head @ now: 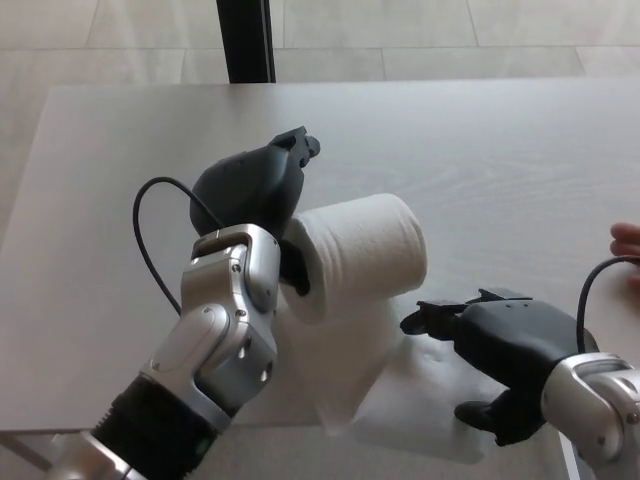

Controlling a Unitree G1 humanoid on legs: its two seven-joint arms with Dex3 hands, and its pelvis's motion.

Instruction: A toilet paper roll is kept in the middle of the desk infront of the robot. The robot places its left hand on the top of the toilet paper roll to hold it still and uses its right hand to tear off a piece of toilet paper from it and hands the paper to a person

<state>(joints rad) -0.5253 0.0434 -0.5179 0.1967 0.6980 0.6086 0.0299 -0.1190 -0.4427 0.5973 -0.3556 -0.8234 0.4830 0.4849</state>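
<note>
White toilet paper roll (360, 255) lies on its side mid pale grey desk (480, 150), loose white paper tail (400, 385) trailing toward the near edge. Black left hand (250, 185) clamps the roll's left end, fingers at the core. Black right hand (490, 345) spread, holding nothing, over the tail just right of the roll. Person's fingertips (626, 240) at right edge.

Both black hands, left hand (250, 185) and right hand (505, 345), join silver wrists with screws; thin black cables (150, 240) loop beside each.
</note>
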